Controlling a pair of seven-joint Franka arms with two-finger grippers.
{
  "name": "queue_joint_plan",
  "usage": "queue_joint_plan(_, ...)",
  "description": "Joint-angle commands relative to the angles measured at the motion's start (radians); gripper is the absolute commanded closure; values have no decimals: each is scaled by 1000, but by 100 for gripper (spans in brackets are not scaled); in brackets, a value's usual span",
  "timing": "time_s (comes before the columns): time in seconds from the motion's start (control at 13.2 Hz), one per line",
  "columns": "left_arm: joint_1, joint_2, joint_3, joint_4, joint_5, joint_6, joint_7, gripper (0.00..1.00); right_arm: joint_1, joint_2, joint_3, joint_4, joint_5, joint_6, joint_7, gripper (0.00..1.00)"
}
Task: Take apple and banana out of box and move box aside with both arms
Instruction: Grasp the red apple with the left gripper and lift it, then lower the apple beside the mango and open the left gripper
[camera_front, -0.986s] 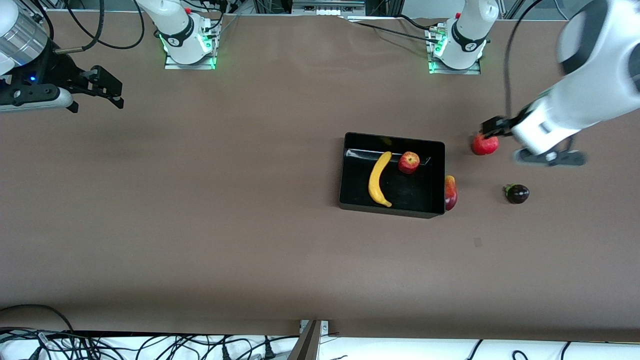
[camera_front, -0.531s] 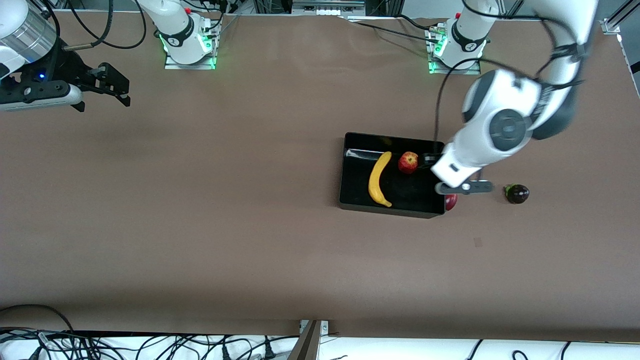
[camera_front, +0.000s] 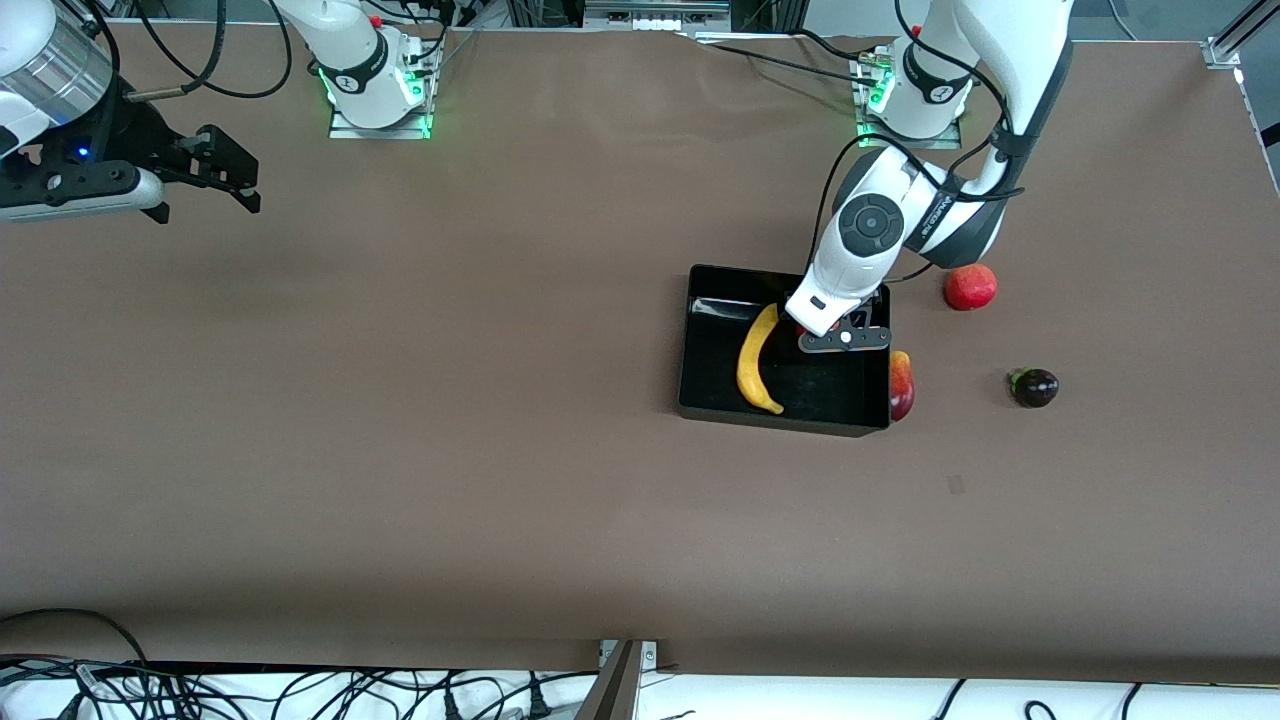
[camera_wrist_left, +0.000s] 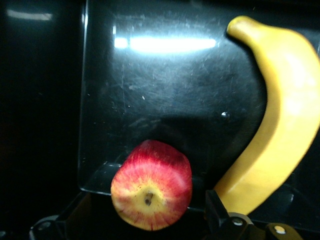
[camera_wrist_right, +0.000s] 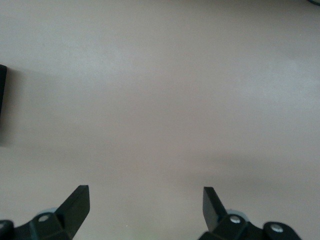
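The black box (camera_front: 686, 340) holds the yellow banana (camera_front: 757, 360) and the small red apple (camera_wrist_left: 151, 192). My left gripper (camera_front: 812, 322) is down in the box, open, with the apple between its fingers (camera_wrist_left: 214, 210); the wrist hides the apple in the front view. The banana (camera_wrist_left: 280, 125) lies beside it. The red-yellow mango (camera_front: 901, 385) lies against the box's outer wall, toward the left arm's end. The round pomegranate (camera_front: 970, 287) and the dark purple fruit (camera_front: 1034, 387) sit on the table farther that way. My right gripper (camera_front: 228, 185) is open and empty and waits over bare table.
The brown table (camera_front: 450, 450) spreads wide between the box and the right arm's end. The arm bases (camera_front: 375, 90) stand along the table's edge farthest from the front camera. Cables hang below the edge nearest that camera.
My left arm has swung from beside the pomegranate over to the box and come down round the apple. The pomegranate stays on the table. My right gripper has shifted slightly.
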Motion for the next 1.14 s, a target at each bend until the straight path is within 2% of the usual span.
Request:
queue_joint_plan(0.0,2,16,-1,-42,30,89,-18,0,5,-3,-3,12,-6,-8,11,0)
queue_joint_plan(0.08,2,26,-1,-42,30,97,-18,0,7,-3,-3,12,-6,-8,9,0)
queue_joint_plan(0.15,2,29,-1,-39,30,99,-18,23,7,-3,-3,12,-6,-8,11,0)
queue_joint_plan(0.23,2,30,-1,-39,30,99,-17,55,5,-3,-3,12,-6,-8,11,0)
queue_joint_plan(0.38,12,14,-1,-27,30,90,-9,76,5,-3,-3,12,-6,-8,11,0)
queue_joint_plan(0.53,29,-38,1,-8,30,48,-3,79,5,-3,-3,12,-6,-8,11,0)
queue_joint_plan(0.61,43,-65,1,22,30,-19,0,79,5,-3,-3,12,-6,-8,9,0)
queue_joint_plan(0.83,89,-100,1,192,29,-363,149,79,5,-3,-3,12,-6,-8,9,0)
queue_joint_plan(0.91,118,-115,1,220,29,-439,213,77,5,-3,-3,12,-6,-8,11,0)
queue_joint_plan(1.06,194,-147,1,199,29,-475,392,77,7,-3,-3,12,-6,-8,11,0)
